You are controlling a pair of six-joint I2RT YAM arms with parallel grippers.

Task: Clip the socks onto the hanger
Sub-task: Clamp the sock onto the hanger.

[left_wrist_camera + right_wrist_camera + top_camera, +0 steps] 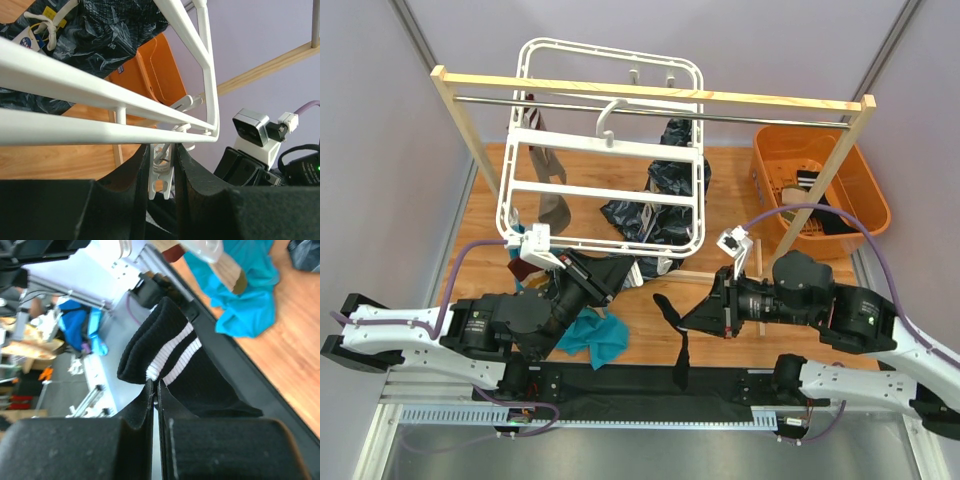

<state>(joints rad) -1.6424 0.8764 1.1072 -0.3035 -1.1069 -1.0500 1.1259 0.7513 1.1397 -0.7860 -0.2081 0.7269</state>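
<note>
The hanger (pixel 605 146) is showing smooth, glossy white plastic. The black sock (pixel 185 375) is reading as matt, ribbed knit cloth. The tabletop (pixel 735 195) is showing smooth grained wood, the orange basket (pixel 870 200) is gleaming as plastic, and the dark cloth (pixel 100 30) is shining glossily

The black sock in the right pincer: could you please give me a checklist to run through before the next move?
1. Right pincer shut on the black sock: ok.
2. Left pincer closed around a clip of the hanger: ok.
3. Clip squeezed open: cannot tell.
4. Sock brought up to that clip: not ok; in the top view it dangles apart from the hanger.
5. Hanger hooked over the rail: ok.
</note>
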